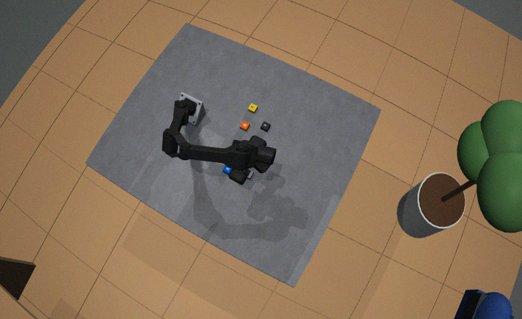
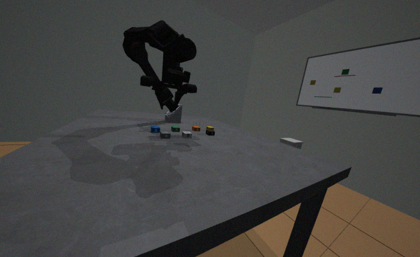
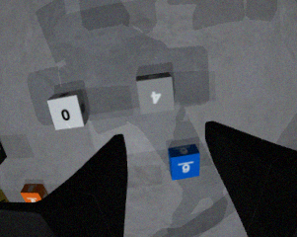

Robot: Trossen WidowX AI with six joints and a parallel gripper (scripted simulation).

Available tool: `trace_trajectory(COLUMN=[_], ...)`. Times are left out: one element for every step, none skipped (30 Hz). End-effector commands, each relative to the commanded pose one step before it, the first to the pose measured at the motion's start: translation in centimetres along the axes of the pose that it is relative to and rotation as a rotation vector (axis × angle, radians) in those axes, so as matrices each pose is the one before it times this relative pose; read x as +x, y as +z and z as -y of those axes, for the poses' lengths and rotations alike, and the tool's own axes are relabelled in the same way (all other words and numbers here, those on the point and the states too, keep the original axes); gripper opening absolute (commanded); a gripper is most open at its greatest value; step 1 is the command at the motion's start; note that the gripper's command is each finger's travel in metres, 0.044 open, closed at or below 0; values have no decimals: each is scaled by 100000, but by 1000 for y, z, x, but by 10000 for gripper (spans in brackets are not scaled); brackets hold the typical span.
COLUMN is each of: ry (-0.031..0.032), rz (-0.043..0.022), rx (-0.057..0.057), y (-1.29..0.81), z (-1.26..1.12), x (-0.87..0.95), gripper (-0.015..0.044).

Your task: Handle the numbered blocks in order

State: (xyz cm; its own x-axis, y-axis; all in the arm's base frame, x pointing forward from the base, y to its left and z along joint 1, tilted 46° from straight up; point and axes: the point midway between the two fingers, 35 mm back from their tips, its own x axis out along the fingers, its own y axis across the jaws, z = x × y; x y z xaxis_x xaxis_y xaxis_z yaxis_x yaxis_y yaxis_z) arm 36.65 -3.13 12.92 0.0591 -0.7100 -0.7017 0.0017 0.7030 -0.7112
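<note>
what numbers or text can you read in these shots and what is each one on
"0": on the white block, plain in the wrist view.
Grey block: a pale digit, an upside-down "4".
Blue block: a white digit, too blurred to be sure of.
Orange block, yellow block and black block: marks too small to read.
Whiteboard: coloured squares and lines only, no words.
</note>
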Motion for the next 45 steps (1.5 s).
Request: trace_trajectory(ry=[-1248,-123,-45,0,0,0,1,2,2,2,1,-1,-2,-3,-4,-5,-6,-7,-9,-10,-11,-12,-13,-14,-16,-17,-18,-19,-17,-10,-4,0,0,0,0,0,0,0,0,0,0,0,0,0,0], rz=[-2432,-11,-5,0,0,0,0,1,1,2,2,2,2,1,1,1,1,1,1,1,1,1,0,0,0,0,0,0,0,0,0,0,0,0,0,0,0,0,0,0,0,0,0,0,0], rx=[-466,9,3,0,0,0,0,1,1,1,1,1,1,1,1,1,1,1,1,1,1,1,0,0,0,0,0,0,0,0,0,0,0,0,0,0,0,0,0,0,0,0,0,0,0], y=[-591,-80,-30,0,0,0,2,4,7,7,7,6,5,4,3,2,1,0,0,-1,-2,-3,-4,-5,-6,-7,-8,-9,-8,-5,-2,0,0,0,0,0,0,0,0,0,0,0,0,0,0], z=[587,31,11,0,0,0,0,-1,-2,-2,-1,-1,0,0,0,1,1,1,2,2,2,3,3,3,4,4,4,5,4,3,1,0,0,0,0,0,0,0,0,0,0,0,0,0,0], x=[5082,625,208,0,0,0,28,83,138,165,165,165,165,165,165,165,164,164,164,164,164,164,163,163,163,163,163,162,135,81,27,0,0,0,0,0,0,0,0,0,0,0,0,0,0], gripper=[304,330,356,383,400,400,400,400,400,400,400,400,400,400,400,400,400,400,400,400,400,400,400,400,400,400,400,400,400,400,400,374,348,321,295,269,242,216,190,164,138,120,120,120,120])
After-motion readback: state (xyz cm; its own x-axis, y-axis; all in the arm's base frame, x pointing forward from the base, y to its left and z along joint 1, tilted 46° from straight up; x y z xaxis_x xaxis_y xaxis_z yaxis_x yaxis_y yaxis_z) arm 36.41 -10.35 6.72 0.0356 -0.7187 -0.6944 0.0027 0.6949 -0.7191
